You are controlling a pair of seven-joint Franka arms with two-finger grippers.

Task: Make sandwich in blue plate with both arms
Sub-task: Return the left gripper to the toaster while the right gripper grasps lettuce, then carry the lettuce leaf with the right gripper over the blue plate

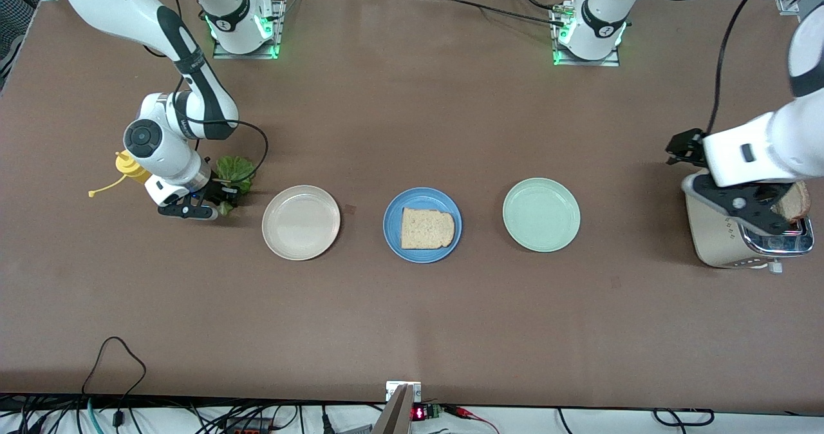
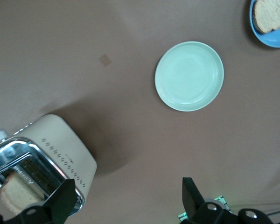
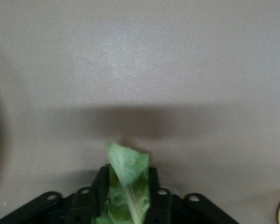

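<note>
The blue plate [image 1: 422, 225] sits mid-table with one slice of speckled toast [image 1: 427, 228] flat on it; its rim [image 2: 270, 37] and the slice [image 2: 273, 14] also show in the left wrist view. At the right arm's end of the table, my right gripper [image 1: 220, 196] is down at the table and closing on a crinkly green lettuce leaf [image 1: 235, 169], which stands between the fingers [image 3: 127, 186], not yet pinched. My left gripper [image 2: 127, 193] hangs open over the toaster [image 1: 727, 244], with nothing between its fingers. A second toast slice [image 2: 14, 193] sticks up out of the toaster's slot.
A beige plate [image 1: 300, 222] lies between the lettuce and the blue plate. A mint-green plate [image 1: 541, 214] lies between the blue plate and the toaster. A yellow bottle [image 1: 132, 167] stands beside the right gripper. Cables run along the table's near edge.
</note>
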